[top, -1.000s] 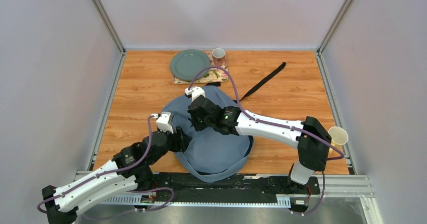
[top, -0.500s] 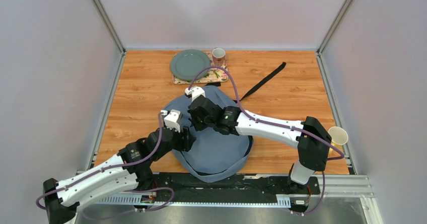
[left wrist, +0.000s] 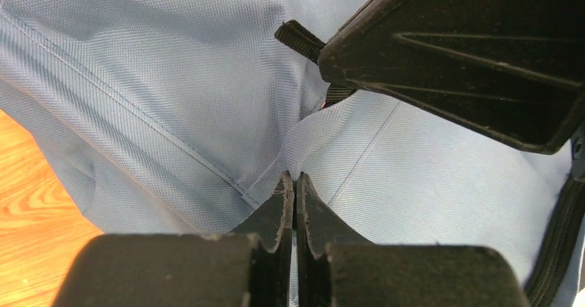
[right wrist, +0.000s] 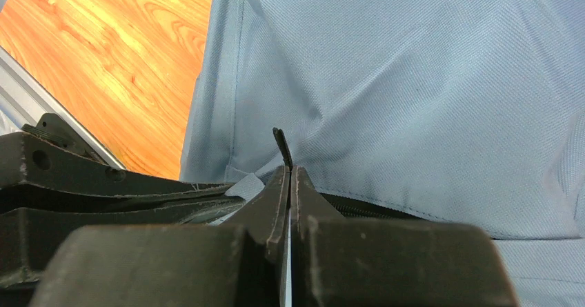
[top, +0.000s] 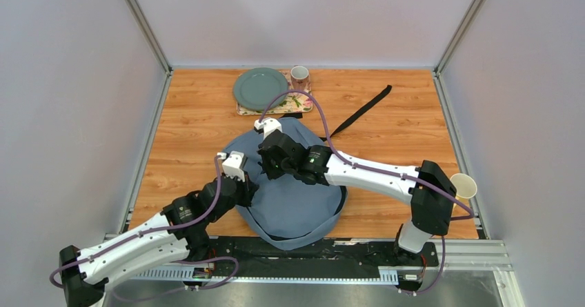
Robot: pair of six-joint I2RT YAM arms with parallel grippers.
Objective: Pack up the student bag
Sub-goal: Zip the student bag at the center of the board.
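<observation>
Since the earlier frames we record that the left arm (top: pixel 145 241) has swung inward to the left flank of the student bag (top: pixel 296 207) and the left jaws have closed; the right arm (top: pixel 372 172) has held its station. We find the left jaws pressed together on a fold of the bag's grey-blue fabric, the crease running straight into the fingertips (left wrist: pixel 283 200). The right jaws are likewise closed, pinching a small black zip pull (right wrist: pixel 281 143) that stands up between their tips. Both sets of jaws sit close together over the bag's upper left part. The bag lies flat at the near centre of the table (top: pixel 193 127), its lower edge reaching past the near side. At the far edge a green plate (top: pixel 260 88) rests on a floral mat (top: pixel 295 104), with a mug (top: pixel 299 77) at the mat's far right corner; we cannot tell what the mug holds. A paper cup (top: pixel 463 185) stands upright beside the right arm's elbow, contents not discernible. A black strap (top: pixel 362 112) runs across the table from the bag's far right side.
</observation>
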